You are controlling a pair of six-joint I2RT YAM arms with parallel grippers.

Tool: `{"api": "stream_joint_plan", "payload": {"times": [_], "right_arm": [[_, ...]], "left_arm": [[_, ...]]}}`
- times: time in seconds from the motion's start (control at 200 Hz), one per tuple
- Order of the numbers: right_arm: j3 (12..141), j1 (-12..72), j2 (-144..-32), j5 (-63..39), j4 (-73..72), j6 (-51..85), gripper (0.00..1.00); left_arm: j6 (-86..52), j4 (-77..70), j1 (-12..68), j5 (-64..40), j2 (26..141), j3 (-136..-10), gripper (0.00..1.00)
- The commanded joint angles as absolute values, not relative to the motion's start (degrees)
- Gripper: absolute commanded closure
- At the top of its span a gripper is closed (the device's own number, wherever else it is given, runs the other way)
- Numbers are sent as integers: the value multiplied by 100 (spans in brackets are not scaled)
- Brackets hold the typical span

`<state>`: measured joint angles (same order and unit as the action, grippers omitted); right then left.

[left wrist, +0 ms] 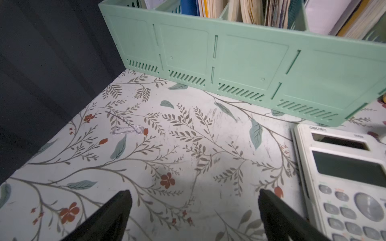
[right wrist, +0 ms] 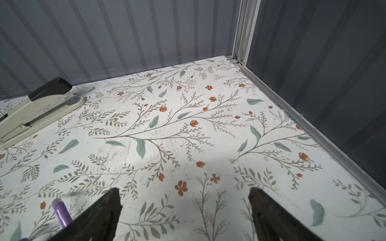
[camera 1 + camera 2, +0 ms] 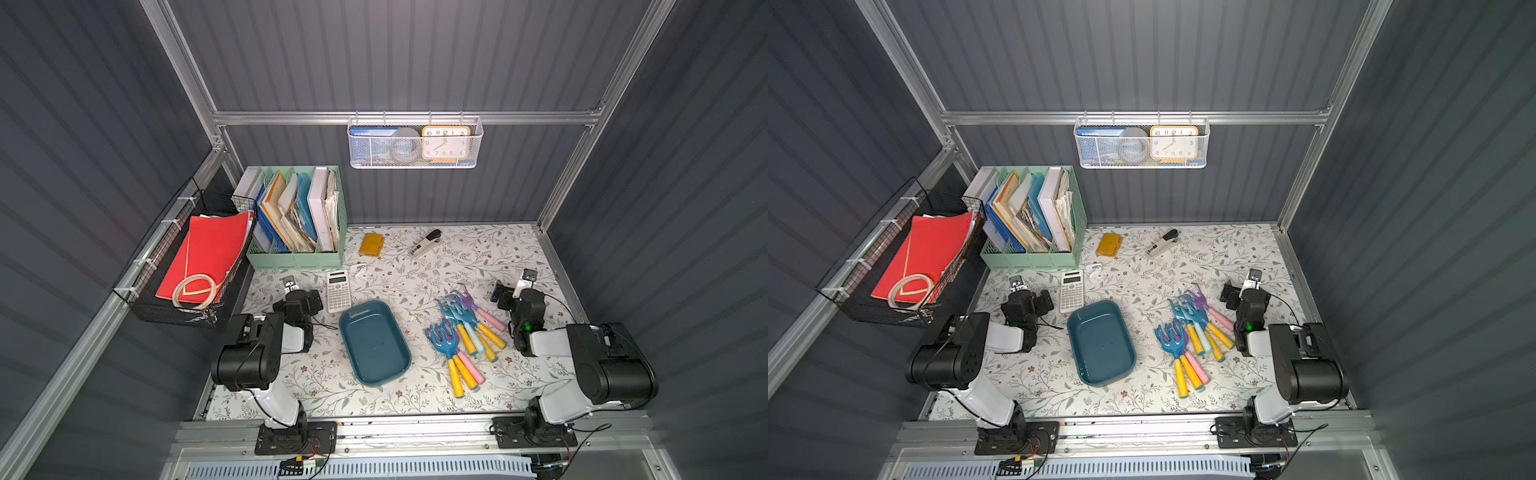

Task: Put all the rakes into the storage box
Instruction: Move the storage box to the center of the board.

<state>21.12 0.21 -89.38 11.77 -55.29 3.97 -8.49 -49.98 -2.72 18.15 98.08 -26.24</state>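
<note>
Rakes point(image 3: 453, 313) lie untouched (left gripper point(image 1: 194, 193), right gripper point(image 2: 183, 189) spread wide, empty).

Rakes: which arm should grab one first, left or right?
Right. The rake pile lies beside the right gripper, on its side of the storage box. The left gripper sits across the box by the calculator. Both grippers are open and empty.

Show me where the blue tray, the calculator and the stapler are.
blue tray point(image 3: 374, 345): in a top view, on its bare inside floor.
calculator point(image 3: 338, 293): in a top view, on its keypad.
stapler point(image 3: 424, 245): in a top view, on the middle of its body.
</note>
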Motion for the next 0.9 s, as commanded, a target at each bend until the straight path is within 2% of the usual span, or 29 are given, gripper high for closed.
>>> {"api": "stream_joint_plan", "payload": {"times": [0.0, 0.46, 0.63, 0.896], "right_arm": [[2092, 26, -8984, 1168, -5625, 378, 1], [2100, 23, -8982, 1162, -5621, 374, 1], [2234, -88, -8780, 847, -5015, 448, 1], [2171, -86, -8870, 862, -5275, 422, 1]], "left_arm": [[-914, -5019, -290, 1769, 9765, -2685, 0], [-914, -5019, -290, 1769, 9765, -2689, 0], [-914, -5019, -290, 1769, 9765, -2681, 0], [-913, -5008, -290, 1859, 9760, -2672, 0]]}}
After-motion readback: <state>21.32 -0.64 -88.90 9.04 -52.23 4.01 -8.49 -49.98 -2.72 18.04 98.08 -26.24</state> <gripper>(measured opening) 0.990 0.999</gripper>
